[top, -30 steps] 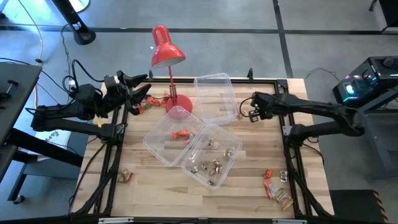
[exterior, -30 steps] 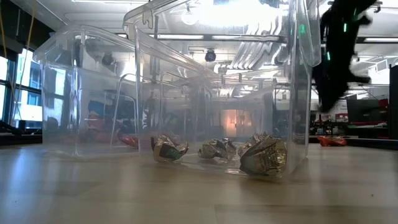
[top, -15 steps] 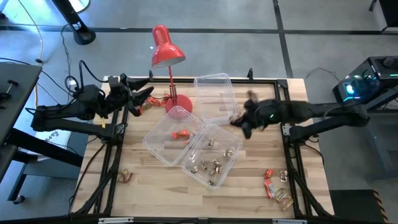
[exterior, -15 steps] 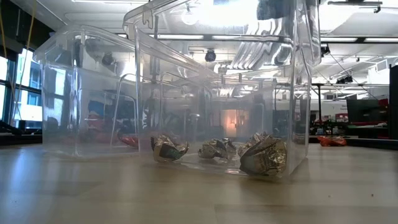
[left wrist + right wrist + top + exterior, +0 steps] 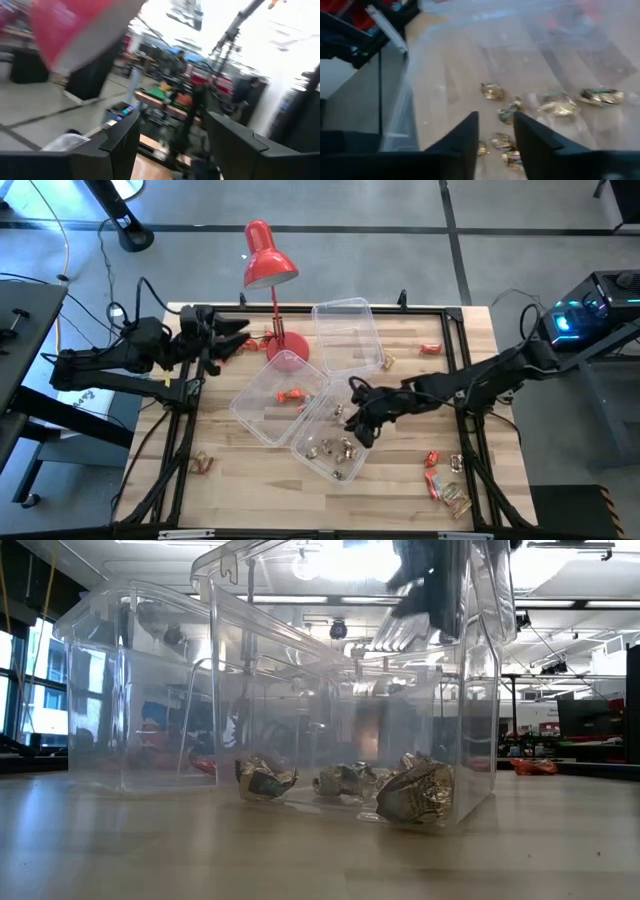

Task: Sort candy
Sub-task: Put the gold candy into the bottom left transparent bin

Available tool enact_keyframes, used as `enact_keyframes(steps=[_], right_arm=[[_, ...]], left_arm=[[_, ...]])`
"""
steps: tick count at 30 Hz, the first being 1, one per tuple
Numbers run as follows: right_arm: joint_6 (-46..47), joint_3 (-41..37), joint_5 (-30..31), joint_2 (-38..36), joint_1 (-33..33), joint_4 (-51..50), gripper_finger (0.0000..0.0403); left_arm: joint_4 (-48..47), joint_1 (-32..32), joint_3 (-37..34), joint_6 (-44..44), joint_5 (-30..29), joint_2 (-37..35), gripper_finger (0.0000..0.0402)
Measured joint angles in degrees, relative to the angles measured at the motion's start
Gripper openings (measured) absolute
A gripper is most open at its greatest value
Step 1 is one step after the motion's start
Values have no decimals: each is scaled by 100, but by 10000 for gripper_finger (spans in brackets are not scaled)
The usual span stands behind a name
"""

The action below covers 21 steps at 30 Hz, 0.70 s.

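Observation:
Gold-silver candy (image 5: 335,445) (image 5: 415,790) (image 5: 492,91) lies on the floor of a clear tub (image 5: 372,430). Red-orange candy (image 5: 292,395) lies in the tub (image 5: 250,405) beside it. A third tub (image 5: 345,315) stands farther back. Loose sweets lie on the table at the far right (image 5: 430,348), beside the far tub (image 5: 388,363), at the near right corner (image 5: 440,480) and at the near left (image 5: 205,463). My right gripper (image 5: 352,418) (image 5: 425,580) (image 5: 495,120) hovers over the gold tub, open by a narrow gap, nothing between its fingers. My left gripper (image 5: 240,332) (image 5: 172,125) is open near the lamp's stem, above the table's far left.
A red desk lamp (image 5: 265,260) stands at the far middle, its base (image 5: 287,360) against the tub of red-orange sweets. Black frame rails (image 5: 185,430) run along the table's left and right edges. Bare wood (image 5: 250,490) lies along the near edge.
My right gripper has swept quickly from beside the far tub at the table's right toward the near left, ending over the tub of gold sweets. That uncovered a red sweet at the far right. My left gripper has crept a little toward the lamp.

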Motion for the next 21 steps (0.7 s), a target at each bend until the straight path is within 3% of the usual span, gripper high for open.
enact_keyframes(steps=[6, 11, 15, 18, 21], right_arm=[[382, 839, 278, 53, 128, -1294, 187], [898, 2081, 283, 54, 235, -3414, 189], [1348, 2954, 263, 111, 528, -5492, 179], [1899, 3019, 74, 131, 804, -6883, 175], [2054, 2493, -493, 111, 1027, -7315, 174]], left_arm=[[-120, 2, 0, 280, 915, -16, 216], [-572, 0, 0, 300, 1815, -27, 216], [-1048, 2, 0, 302, 2105, -24, 216], [-1220, 1, 0, 304, 2198, -24, 216], [-1287, 0, 0, 304, 2288, -27, 216]])
